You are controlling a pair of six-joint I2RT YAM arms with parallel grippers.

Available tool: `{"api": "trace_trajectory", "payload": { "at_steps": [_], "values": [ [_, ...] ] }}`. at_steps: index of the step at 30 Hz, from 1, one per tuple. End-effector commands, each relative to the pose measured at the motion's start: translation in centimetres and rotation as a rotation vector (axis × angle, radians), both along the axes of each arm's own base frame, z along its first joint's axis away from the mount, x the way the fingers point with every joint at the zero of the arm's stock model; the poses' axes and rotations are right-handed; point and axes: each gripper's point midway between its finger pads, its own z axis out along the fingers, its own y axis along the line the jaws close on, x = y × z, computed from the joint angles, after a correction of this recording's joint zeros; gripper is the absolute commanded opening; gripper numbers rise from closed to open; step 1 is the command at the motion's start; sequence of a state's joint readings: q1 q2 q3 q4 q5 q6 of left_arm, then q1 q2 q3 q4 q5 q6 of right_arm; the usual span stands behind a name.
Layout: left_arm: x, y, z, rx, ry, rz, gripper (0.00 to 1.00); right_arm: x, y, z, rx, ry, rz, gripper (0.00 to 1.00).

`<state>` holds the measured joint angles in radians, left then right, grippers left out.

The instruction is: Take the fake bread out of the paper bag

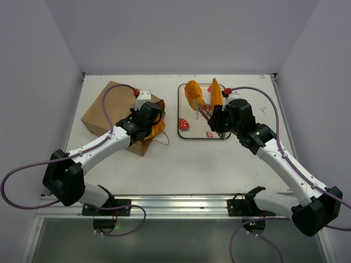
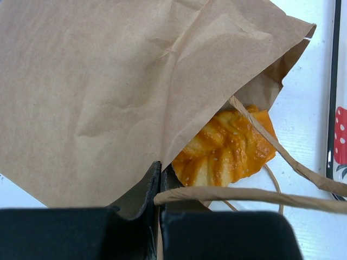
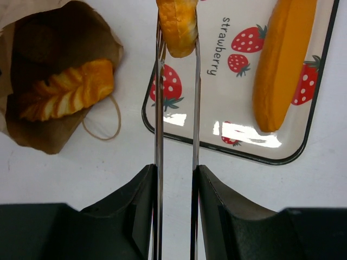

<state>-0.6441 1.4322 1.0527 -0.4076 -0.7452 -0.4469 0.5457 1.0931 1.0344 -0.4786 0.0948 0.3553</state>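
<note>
Left gripper [image 2: 160,174]: jaws closed tight, with the lower edge of the paper bag [image 2: 97,92] pinched between them; a strip of brown paper shows in the seam between my fingers. The bag lies flat on the tabletop [image 3: 81,173], mouth toward the tray. One twisted handle [image 2: 244,196] runs across just in front of my fingertips, touching the right finger. The braided loaf [image 2: 227,151] sits in the bag's mouth, just beyond and to the right of my left fingertips, half under the upper paper layer, half showing on the lower one. It is near the gripper but not touching it. Right gripper [image 3: 176,174]: jaws narrow, squeezing a pair of metal tongs [image 3: 159,108] whose two blades run straight ahead of my fingers. The tong tips clamp a golden bread piece [image 3: 177,27], held over the strawberry-print tray [image 3: 238,108]; whether it touches the tray I cannot tell. A long smooth loaf [image 3: 282,65] lies on the tray to the right of the tongs, apart from them. The right gripper is well apart from the bag.
</note>
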Motion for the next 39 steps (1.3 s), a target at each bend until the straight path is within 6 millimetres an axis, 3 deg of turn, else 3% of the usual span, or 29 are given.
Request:
{"api": "trace_trajectory", "payload": {
  "at_steps": [1,15,23,29,39],
  "values": [
    [0.3,-0.2,1.8,-0.08,-0.084,0.031,0.0,2.0,0.8,3.9,0.098,-0.093,0.01,0.3],
    [0.5,-0.5,2.2,-0.094,-0.096,0.007,0.0,9.6,-1.9,2.4,0.268,-0.066,-0.171,0.29],
    [0.5,-0.4,2.2,-0.087,-0.1,0.011,0.0,13.4,-2.6,-0.8,0.275,-0.017,-0.232,0.28],
    [0.4,-0.3,2.2,-0.08,-0.098,0.009,0.0,14.8,-2.9,-2.0,0.264,-0.004,-0.258,0.29],
    [0.3,-0.3,2.0,-0.079,-0.097,0.007,0.0,15.7,-4.4,-2.1,0.243,-0.021,-0.315,0.32]
  ]
}}
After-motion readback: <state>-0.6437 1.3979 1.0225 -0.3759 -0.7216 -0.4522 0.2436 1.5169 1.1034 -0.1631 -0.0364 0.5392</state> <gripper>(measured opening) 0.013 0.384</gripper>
